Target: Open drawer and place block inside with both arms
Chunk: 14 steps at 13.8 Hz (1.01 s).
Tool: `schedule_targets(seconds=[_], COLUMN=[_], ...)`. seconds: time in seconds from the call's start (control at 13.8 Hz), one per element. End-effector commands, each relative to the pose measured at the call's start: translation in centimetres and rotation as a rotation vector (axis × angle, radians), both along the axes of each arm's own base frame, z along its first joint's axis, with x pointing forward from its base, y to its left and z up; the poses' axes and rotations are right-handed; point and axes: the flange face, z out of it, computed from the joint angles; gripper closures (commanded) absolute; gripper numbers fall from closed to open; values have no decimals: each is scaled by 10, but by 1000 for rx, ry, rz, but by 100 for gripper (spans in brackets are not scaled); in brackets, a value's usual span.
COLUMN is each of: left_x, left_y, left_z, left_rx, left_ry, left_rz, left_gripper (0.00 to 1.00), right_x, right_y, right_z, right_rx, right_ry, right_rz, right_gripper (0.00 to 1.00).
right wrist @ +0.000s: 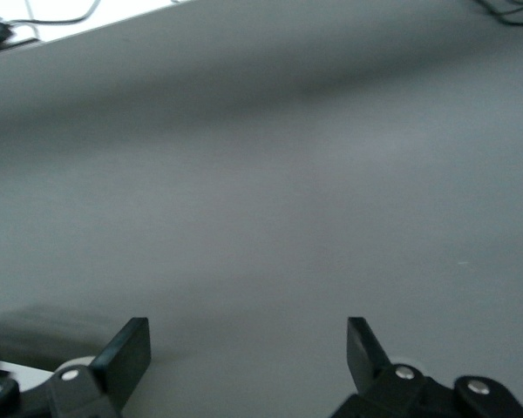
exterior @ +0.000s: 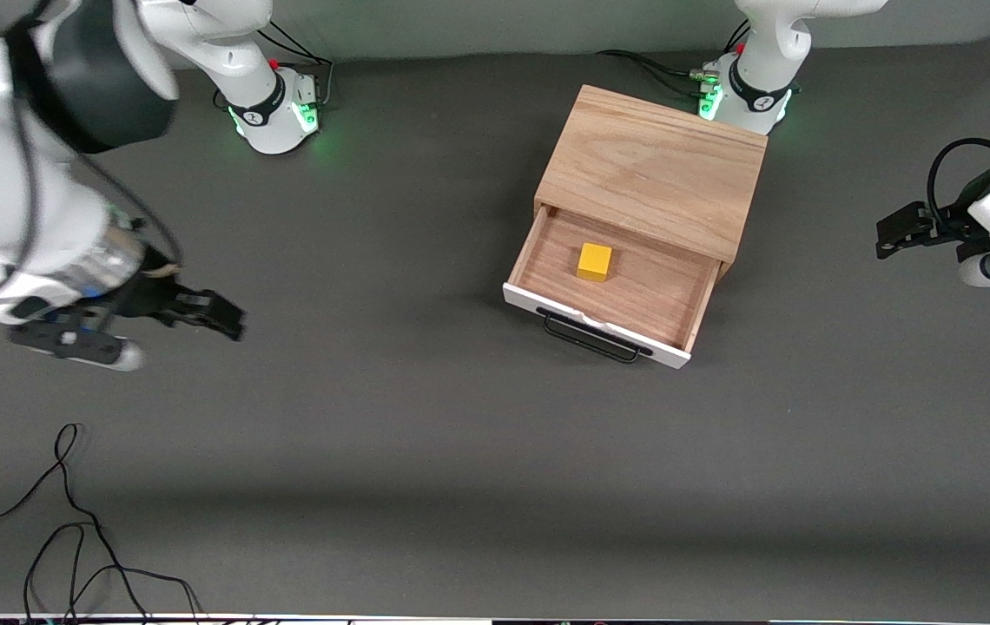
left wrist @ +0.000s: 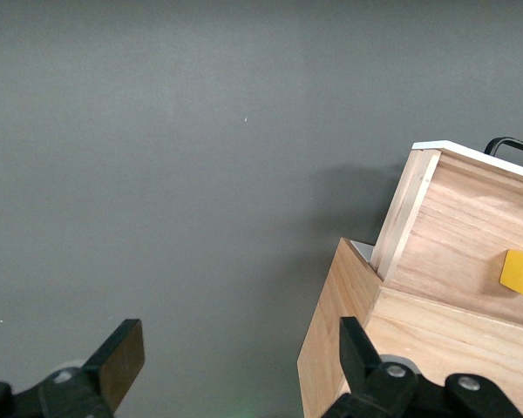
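grey matting covers the table, and loose black cables trail across the edge nearest the front camera toward the right arm's end. farther in, the light-wood drawer is pulled out of its cabinet, white front panel and black wire handle facing the camera. the yellow block sits on the drawer floor, clear of its walls. the right gripper hangs over bare matting, well apart from the cabinet, fingers spread and empty. the left gripper waits over the table at the left arm's end, fingers spread, holding nothing.
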Motion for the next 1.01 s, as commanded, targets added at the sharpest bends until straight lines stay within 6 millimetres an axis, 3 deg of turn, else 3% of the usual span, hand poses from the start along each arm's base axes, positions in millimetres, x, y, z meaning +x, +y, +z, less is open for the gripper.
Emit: schedule_targets(seconds=[0.0,0.22,0.51,0.87,0.94], left_x=[-2,-3,-2,-1,-1], left_y=[1,-3,-2,-1,-1], left_z=[7,9,8,4,4], left_rx=[1,0,1,1,1], left_ry=[9,7,10,15,16], left_rz=[-18,-14,-13,-11,-10], left_gripper=[0,0,0,0,0], right_x=[-44,-60,-64,-57,-56], right_y=[-43,-86,-119,-111,-102], right_z=[1,6,9,13,13], right_rx=[-20,-19,16,9,-3], right_ry=[-6,1,12,8,9], right_rz=[13,38,122,131,149], right_gripper=[0,0,0,0,0])
